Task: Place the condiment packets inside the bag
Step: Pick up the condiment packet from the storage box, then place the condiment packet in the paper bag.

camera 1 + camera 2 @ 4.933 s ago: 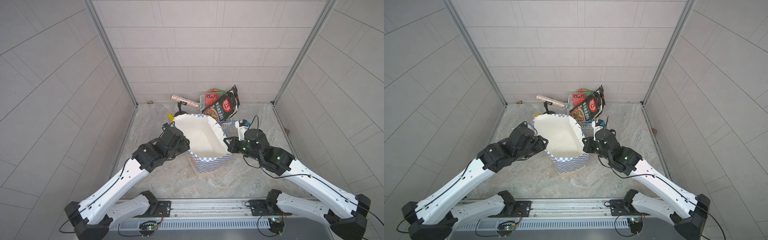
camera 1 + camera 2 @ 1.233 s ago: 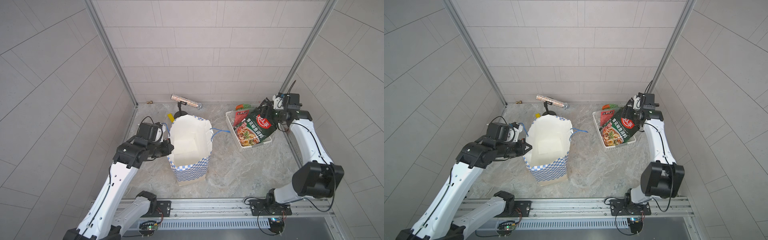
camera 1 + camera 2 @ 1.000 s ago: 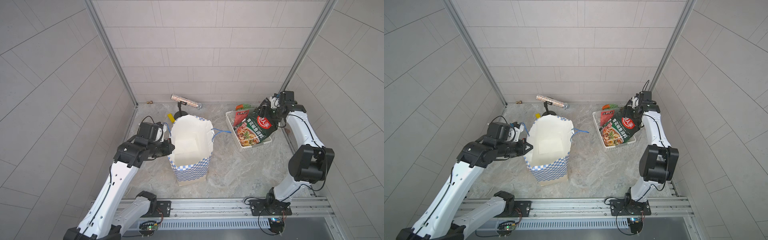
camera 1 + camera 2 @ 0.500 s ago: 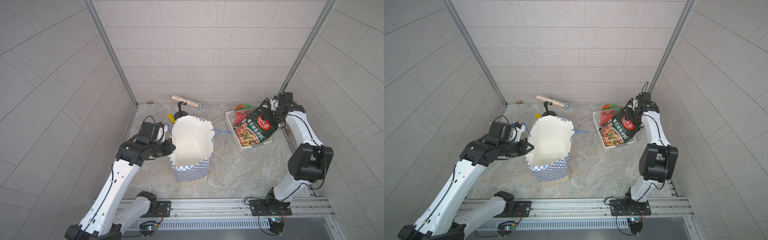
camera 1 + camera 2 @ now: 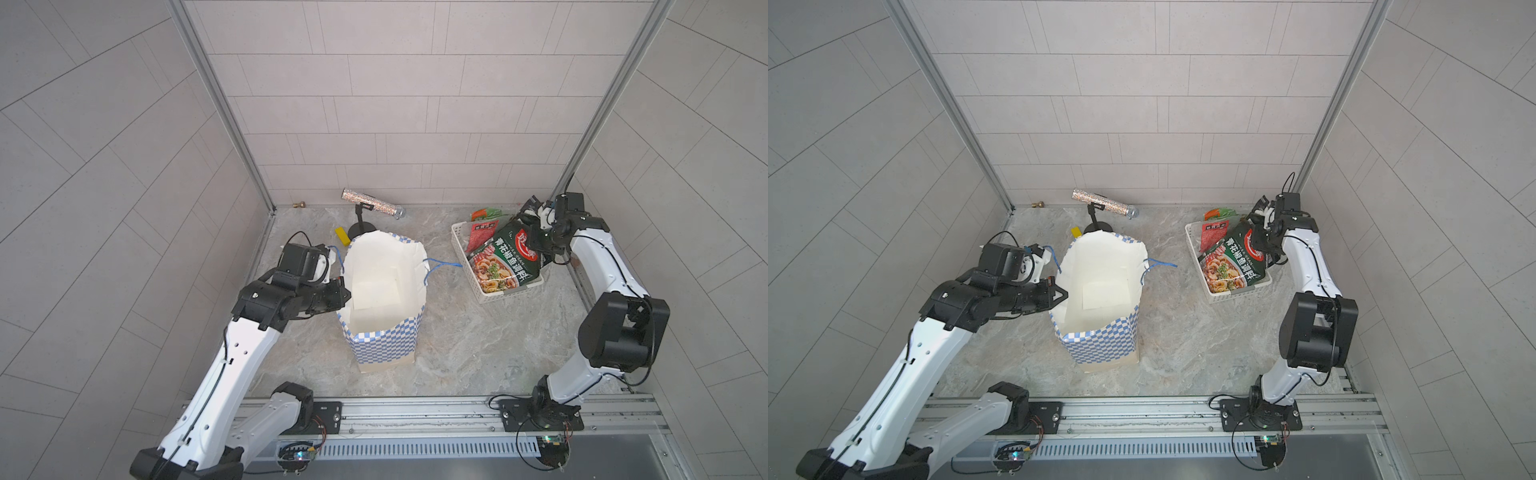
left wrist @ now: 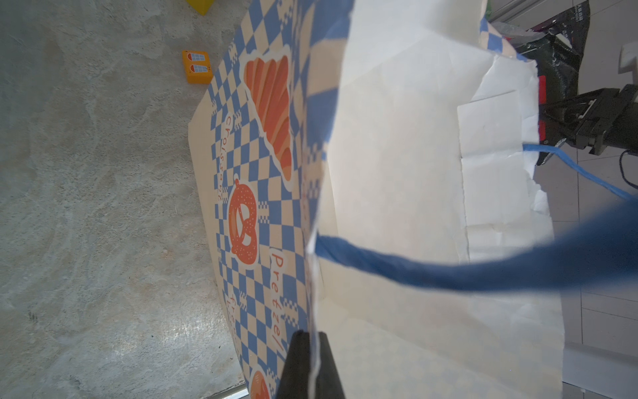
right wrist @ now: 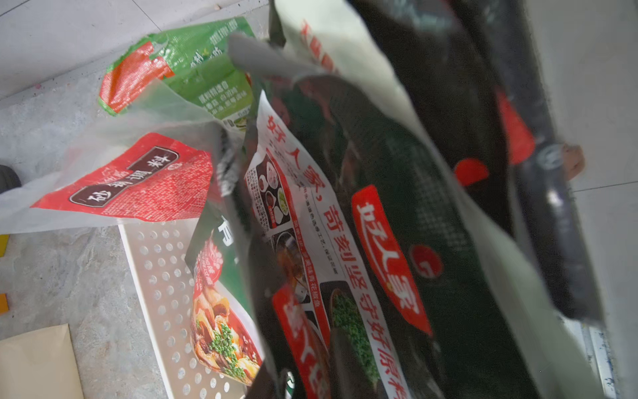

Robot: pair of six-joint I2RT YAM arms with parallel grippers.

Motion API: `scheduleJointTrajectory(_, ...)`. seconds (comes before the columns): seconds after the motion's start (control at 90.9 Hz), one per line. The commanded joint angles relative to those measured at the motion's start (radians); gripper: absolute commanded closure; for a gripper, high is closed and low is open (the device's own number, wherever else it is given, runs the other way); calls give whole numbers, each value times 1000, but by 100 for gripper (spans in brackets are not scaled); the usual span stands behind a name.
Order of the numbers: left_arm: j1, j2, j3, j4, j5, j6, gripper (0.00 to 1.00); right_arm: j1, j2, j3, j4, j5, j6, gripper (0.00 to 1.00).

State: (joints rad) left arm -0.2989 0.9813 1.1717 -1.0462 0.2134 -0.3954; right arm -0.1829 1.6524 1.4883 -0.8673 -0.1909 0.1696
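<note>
Right wrist view is crowded with the condiment packets (image 7: 345, 224). A dark green packet (image 7: 431, 241) fills it close up, with a red packet (image 7: 138, 183) and a green packet (image 7: 207, 69) beside it, over the white basket (image 7: 162, 276). In both top views the right gripper (image 5: 532, 235) sits at the dark green packet's upper edge; I cannot tell whether its fingers pinch it. Well apart, the bag (image 5: 382, 345) stands open, its rim pinched between the left gripper's (image 6: 312, 336) 2 fingers. A silver tube (image 5: 372, 203) and a yellow block (image 5: 341, 236) sit behind the bag.
</note>
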Motion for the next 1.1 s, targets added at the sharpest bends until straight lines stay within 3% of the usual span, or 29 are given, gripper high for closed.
scheduleJointTrajectory(0.0, 2, -3, 8, -15, 12, 14, 100, 13, -35, -8, -15, -35, 9, 97)
scheduleJointTrajectory(0.154, 3, 1, 4, -17, 12, 16, 100, 65, -157, 23, -43, -23, 42, 100)
scheduleJointTrajectory(0.385, 2, 14, 18, -32, -11, 2, 100, 132, -327, 122, -3, -258, 171, 100)
scheduleJointTrajectory(0.605, 1, 14, 25, -33, -14, 0, 100, 208, -379, 281, 31, -336, 256, 100)
scheduleJointTrajectory(0.87, -11, 16, 16, -37, 28, 18, 100, 345, -371, 480, 223, -307, 328, 100)
scheduleJointTrajectory(1.09, -13, 15, 21, -38, 34, 24, 100, 532, -278, 627, 401, -395, 350, 100)
